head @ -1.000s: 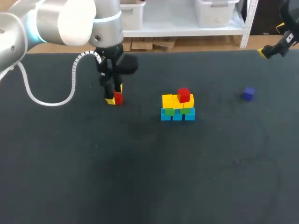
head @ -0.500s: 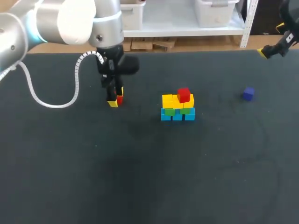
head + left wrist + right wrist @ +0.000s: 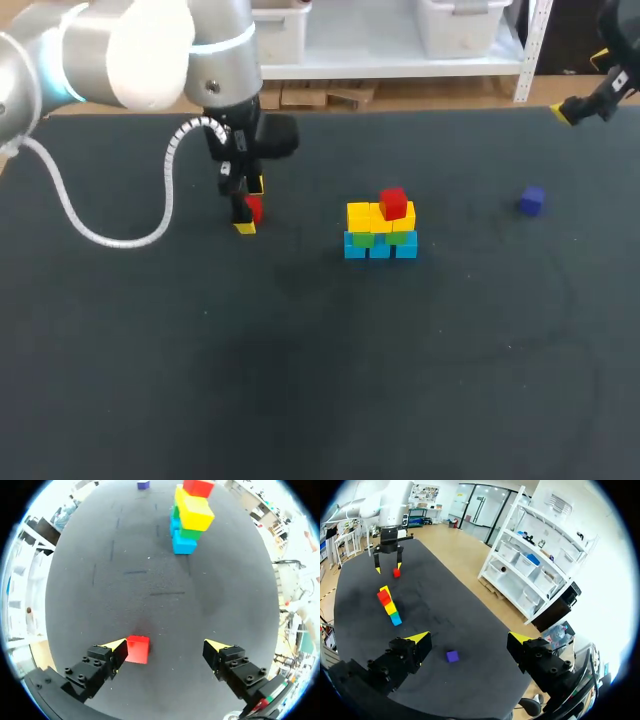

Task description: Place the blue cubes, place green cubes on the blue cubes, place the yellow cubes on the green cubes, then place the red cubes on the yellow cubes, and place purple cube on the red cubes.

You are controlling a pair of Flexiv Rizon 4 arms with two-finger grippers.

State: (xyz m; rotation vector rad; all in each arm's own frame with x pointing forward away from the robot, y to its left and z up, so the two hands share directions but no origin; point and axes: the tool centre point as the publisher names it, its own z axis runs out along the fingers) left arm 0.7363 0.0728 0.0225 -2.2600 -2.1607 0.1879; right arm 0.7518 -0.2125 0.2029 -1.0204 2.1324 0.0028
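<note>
A stack (image 3: pixel 380 230) stands mid-table: blue cubes at the bottom, green and yellow above, and one red cube (image 3: pixel 393 203) on top. A second red cube (image 3: pixel 253 209) rests on the mat to its left, between the fingers of my open left gripper (image 3: pixel 250 206). In the left wrist view this red cube (image 3: pixel 137 649) lies against one fingertip (image 3: pixel 116 647) of the left gripper (image 3: pixel 167 647), well apart from the other; the stack (image 3: pixel 189 520) is ahead. The purple cube (image 3: pixel 531 200) sits alone at the right. My right gripper (image 3: pixel 470 638) hangs open above the table's far right, the purple cube (image 3: pixel 452 656) under it.
The dark mat (image 3: pixel 320 380) covers the whole table. A white cable (image 3: pixel 110 235) loops from my left arm over the mat at the left. In the right wrist view the stack (image 3: pixel 388 605) and the loose red cube (image 3: pixel 396 572) lie far ahead.
My left gripper's fingers have spread wide apart over the red cube, which stays on the mat. The right arm has not moved.
</note>
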